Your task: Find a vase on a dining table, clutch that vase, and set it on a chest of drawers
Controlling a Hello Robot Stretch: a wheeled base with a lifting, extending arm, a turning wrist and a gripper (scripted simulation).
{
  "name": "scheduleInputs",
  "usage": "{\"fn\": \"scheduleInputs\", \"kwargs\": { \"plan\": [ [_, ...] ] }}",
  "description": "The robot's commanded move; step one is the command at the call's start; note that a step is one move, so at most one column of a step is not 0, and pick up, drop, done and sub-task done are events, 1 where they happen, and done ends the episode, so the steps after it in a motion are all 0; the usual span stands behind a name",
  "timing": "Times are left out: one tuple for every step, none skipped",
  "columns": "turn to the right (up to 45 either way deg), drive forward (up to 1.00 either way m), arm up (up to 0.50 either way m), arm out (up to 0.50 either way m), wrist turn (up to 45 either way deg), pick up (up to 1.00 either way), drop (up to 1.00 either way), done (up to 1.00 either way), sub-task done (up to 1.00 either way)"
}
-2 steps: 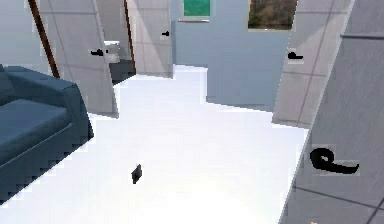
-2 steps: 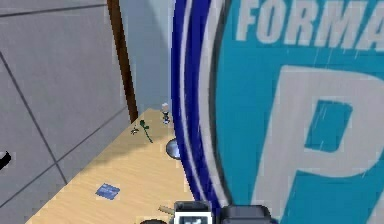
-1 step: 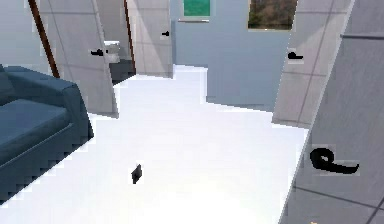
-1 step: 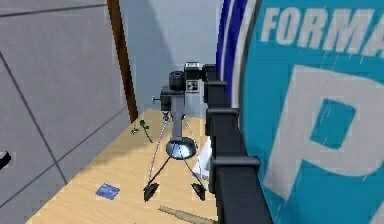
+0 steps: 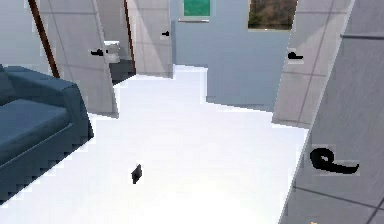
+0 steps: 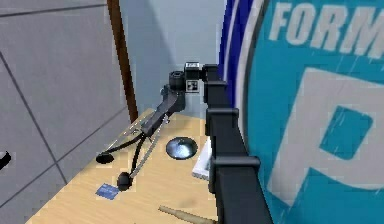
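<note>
Nearest us, the arm [image 6: 232,170] rises as a dark square bar over a pale wooden bench [image 6: 70,200], its gripper [image 6: 115,170] reaching toward the frame's lower left; it stands open and holds nothing. On the smooth wood lie a shiny rounded thing [image 6: 182,147], a white slab [image 6: 205,160] and a small blue square [image 6: 103,190]; where the vase is we cannot tell, but we judge reaching for it is the step in hand. To do it well we should close the gripper on the vase and draw the arm clear of the bench before turning, then drive over the plain white floor [image 5: 200,140], skirting the soft blue sofa [image 5: 35,115] at left, and look past the grey panelled doors [image 5: 300,70] for the chest of drawers.
</note>
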Motion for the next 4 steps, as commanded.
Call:
{"fn": "scheduleInputs", "kwargs": {
  "plan": [
    [0.0, 0.00, 0.00, 0.00, 45.0, 0.00, 0.00, 0.00, 0.00],
    [0.0, 0.00, 0.00, 0.00, 45.0, 0.00, 0.00, 0.00, 0.00],
    [0.0, 0.00, 0.00, 0.00, 39.0, 0.00, 0.00, 0.00, 0.00],
    [0.0, 0.00, -0.30, 0.00, 0.0, 0.00, 0.00, 0.00, 0.00]
  ]
}}
